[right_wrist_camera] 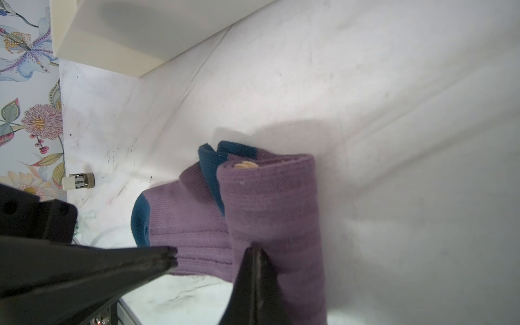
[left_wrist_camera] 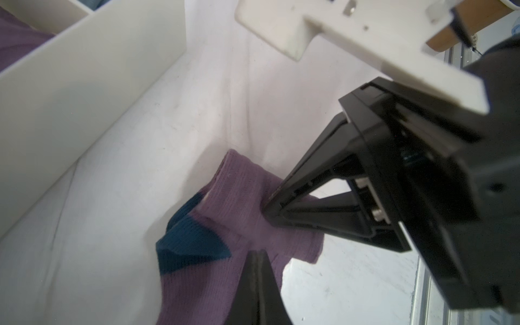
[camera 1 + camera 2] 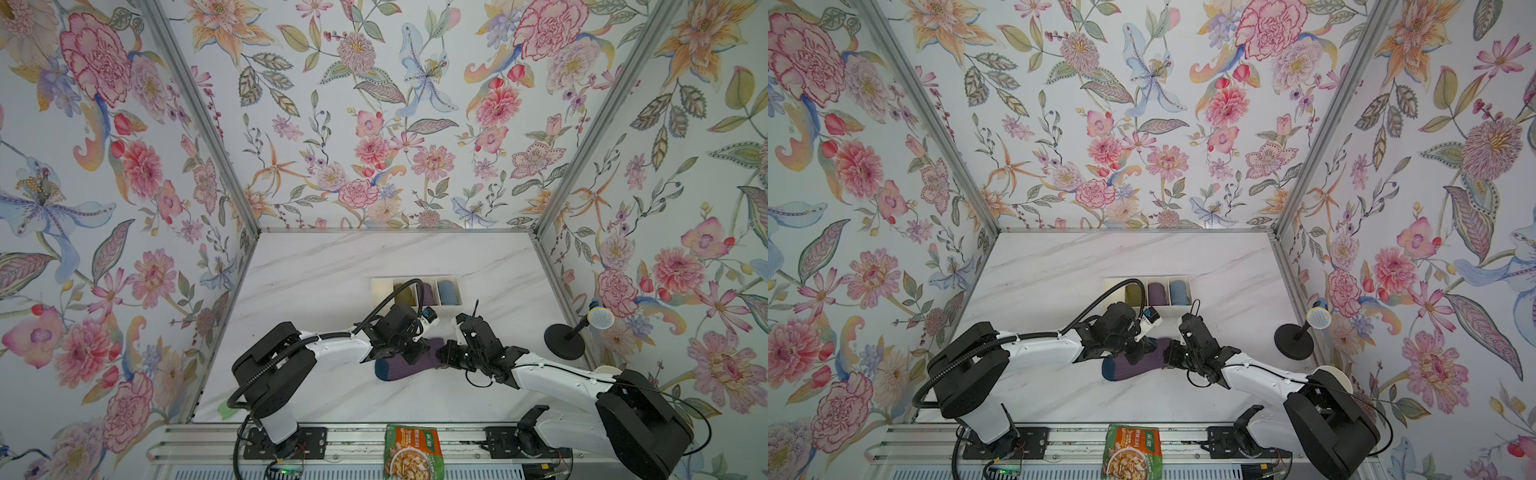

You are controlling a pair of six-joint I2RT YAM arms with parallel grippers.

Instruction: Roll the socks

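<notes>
The left gripper (image 2: 256,254) hovers shut and empty while the right gripper (image 1: 254,250) pinches the purple socks (image 1: 270,208), which lie partly rolled mid-desk (image 3: 332,270) between them, just in front of the tray (image 3: 381,291)

Socks (image 1: 267,213): ribbed knit cloth, matt and slightly fuzzy; the purple body and the dark blue patches share the same weave. Table (image 3: 332,266): smooth marble-patterned top with a faint sheen. Tray (image 2: 84,84): smooth cream plastic, matt. Arm covers (image 3: 336,347): glossy white plastic; the joints are matt black. Rail (image 3: 357,440): bare grooved metal. Packet (image 3: 413,451): glossy printed film. Walls (image 3: 374,104): matt flower print.
</notes>
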